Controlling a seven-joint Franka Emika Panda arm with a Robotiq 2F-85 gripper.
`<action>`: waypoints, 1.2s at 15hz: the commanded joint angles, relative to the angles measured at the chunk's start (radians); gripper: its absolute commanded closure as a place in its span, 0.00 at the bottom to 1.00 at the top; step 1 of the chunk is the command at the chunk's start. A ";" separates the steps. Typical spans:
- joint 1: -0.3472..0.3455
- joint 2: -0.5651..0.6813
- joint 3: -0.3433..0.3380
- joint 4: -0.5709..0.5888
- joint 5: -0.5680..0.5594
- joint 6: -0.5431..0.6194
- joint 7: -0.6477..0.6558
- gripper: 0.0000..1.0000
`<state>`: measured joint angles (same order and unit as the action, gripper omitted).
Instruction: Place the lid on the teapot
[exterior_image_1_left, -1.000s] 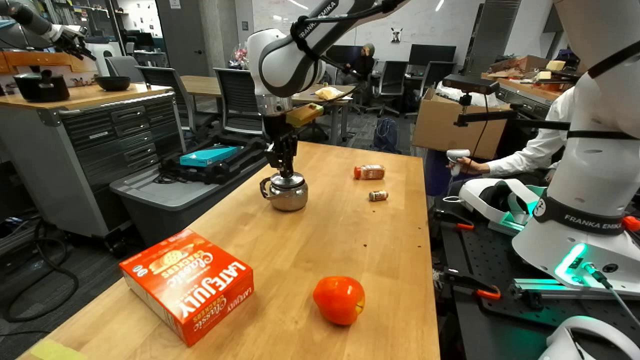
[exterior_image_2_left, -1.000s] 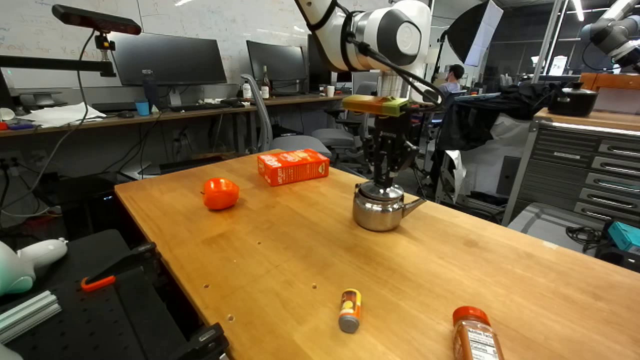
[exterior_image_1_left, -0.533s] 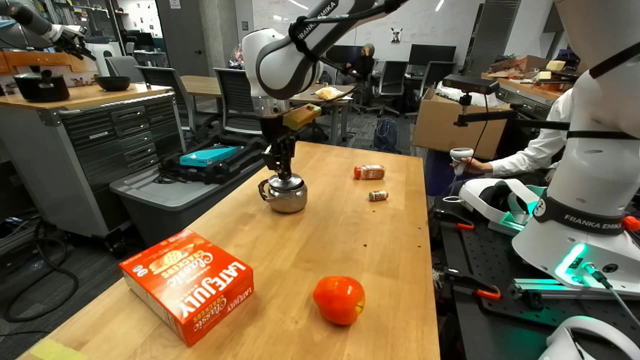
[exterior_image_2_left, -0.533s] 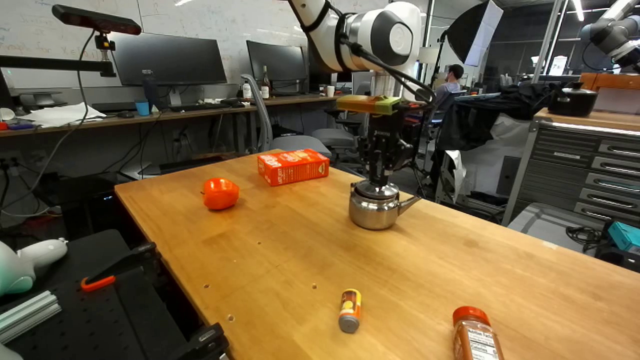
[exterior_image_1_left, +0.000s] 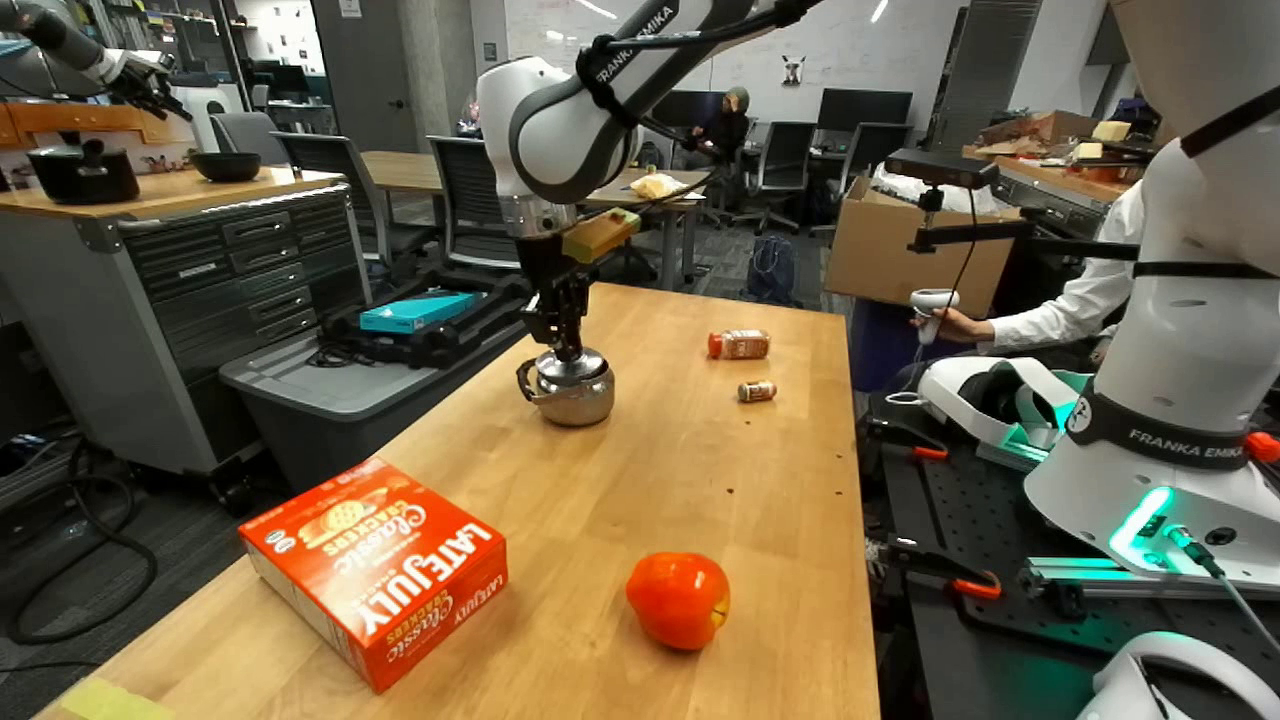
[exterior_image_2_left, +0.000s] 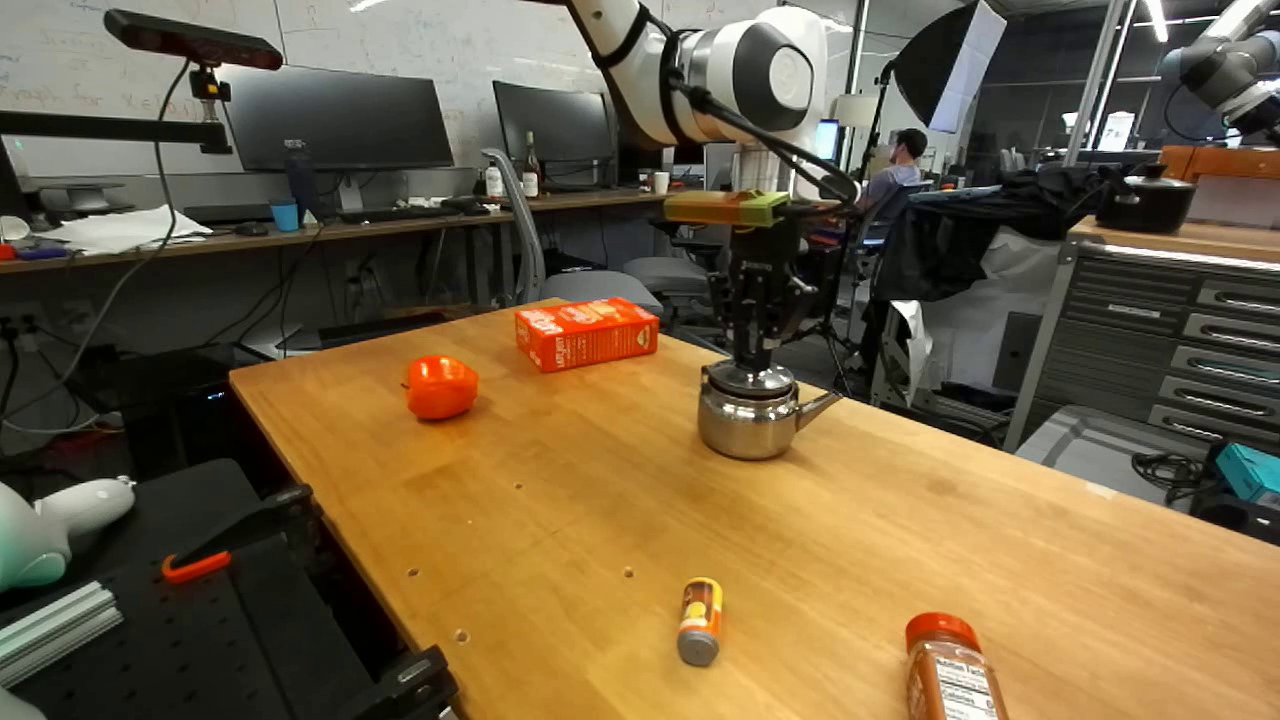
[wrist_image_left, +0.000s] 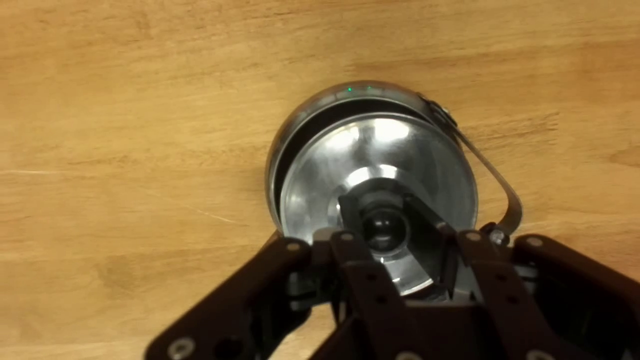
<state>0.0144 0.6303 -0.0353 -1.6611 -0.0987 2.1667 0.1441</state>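
Observation:
The teapot (exterior_image_1_left: 573, 403) is a squat shiny silver pot standing upright on the table, also seen in an exterior view (exterior_image_2_left: 745, 425). The silvery lid (exterior_image_1_left: 570, 367) with its dark knob is on top of it, also visible in an exterior view (exterior_image_2_left: 733, 378). My gripper (exterior_image_1_left: 569, 348) points down, its fingers closed on the knob. In the wrist view, the fingers (wrist_image_left: 378, 200) flank the knob closely. There the lid (wrist_image_left: 387, 137) lies off-centre, with a dark crescent of opening inside the rim of the teapot (wrist_image_left: 345, 91). Whether the lid's underside touches the rim is hidden.
An orange-red crackers box (exterior_image_1_left: 375, 570) and an orange-red pepper-like ball (exterior_image_1_left: 680, 600) are on the wooden table (exterior_image_1_left: 640, 480). A small spice can (exterior_image_2_left: 700, 620) and a red-capped bottle (exterior_image_2_left: 952, 668) lie there too. The table's long edge runs close to the teapot.
The teapot, lid and gripper shifted slightly together toward the crackers box between one and half a second ago. Since then the arm has leaned a little further that way while the teapot stayed.

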 joint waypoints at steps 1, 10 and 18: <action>0.016 -0.011 -0.019 -0.026 -0.011 0.019 0.022 0.93; -0.022 -0.006 -0.009 -0.048 0.041 0.036 0.000 0.93; -0.038 0.000 -0.012 -0.047 0.060 0.031 0.001 0.93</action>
<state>-0.0208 0.6204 -0.0360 -1.6782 -0.0545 2.1697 0.1450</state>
